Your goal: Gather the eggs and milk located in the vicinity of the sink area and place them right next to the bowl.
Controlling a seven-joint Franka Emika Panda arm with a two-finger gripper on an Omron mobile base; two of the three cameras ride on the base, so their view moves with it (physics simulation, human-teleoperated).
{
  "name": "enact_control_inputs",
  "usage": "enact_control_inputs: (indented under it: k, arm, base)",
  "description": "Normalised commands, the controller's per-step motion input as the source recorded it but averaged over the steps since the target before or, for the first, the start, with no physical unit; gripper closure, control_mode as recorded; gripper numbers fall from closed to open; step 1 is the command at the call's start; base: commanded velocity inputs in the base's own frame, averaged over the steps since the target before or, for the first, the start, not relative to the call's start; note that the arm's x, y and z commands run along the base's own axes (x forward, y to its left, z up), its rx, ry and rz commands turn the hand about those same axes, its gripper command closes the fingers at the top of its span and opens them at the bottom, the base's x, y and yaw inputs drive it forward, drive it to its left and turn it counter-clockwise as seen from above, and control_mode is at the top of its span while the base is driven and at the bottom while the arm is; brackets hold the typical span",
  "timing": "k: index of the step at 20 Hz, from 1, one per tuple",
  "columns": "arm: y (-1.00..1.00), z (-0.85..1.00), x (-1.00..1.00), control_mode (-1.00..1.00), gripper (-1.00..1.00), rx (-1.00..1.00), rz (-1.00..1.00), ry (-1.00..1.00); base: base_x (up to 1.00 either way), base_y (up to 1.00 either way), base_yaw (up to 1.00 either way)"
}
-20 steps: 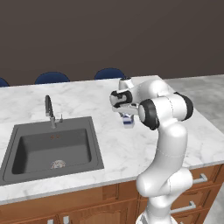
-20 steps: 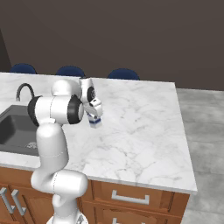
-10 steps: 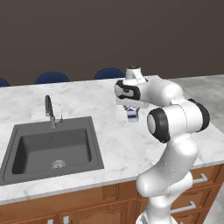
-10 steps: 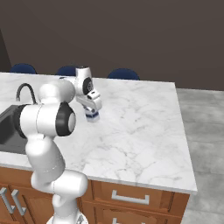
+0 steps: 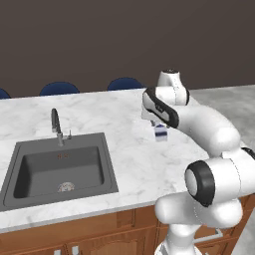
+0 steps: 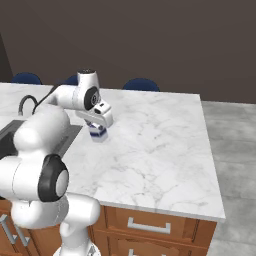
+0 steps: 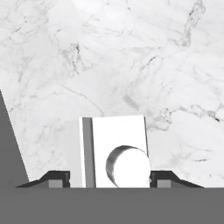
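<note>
In the hand view, the milk (image 7: 114,151) is seen at the lower centre of the frame, its white top and round cap set between the two dark fingertips (image 7: 54,179), which stand just beside its left and right sides. The gripper (image 7: 109,180) is closed part way about the carton; whether the pads press on it or the carton is lifted off the marble cannot be told.

In the left base view, the robot arm (image 5: 209,149) is seen rising from the lower right, and the gripper (image 5: 158,124) is placed right of centre, directly above the milk (image 5: 161,133), whose blue label shows below the hand. The sink (image 5: 57,169) is set at the lower left, with the faucet (image 5: 56,124) at its far rim, well apart from the carton.

In the right base view, the milk (image 6: 98,132) is found left of centre on the marble counter (image 6: 150,145), under the gripper (image 6: 97,123).
</note>
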Motion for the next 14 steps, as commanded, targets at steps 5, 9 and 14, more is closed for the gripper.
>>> enact_control_inputs:
  k: [5,9,14]
  arm:
    - [-0.04,0.55,-1.00,-1.00,1.00,0.00,0.18,0.00]
    - [-0.03,0.43,-0.94,-1.00,1.00,0.01,0.19,-0.01]
    - [0.00,0.08,-0.27,-1.00,1.00,0.01,0.08,0.01]
  base:
    - [0.00,0.00,0.00]
    - [0.00,0.00,0.00]
    - [0.00,0.00,0.00]
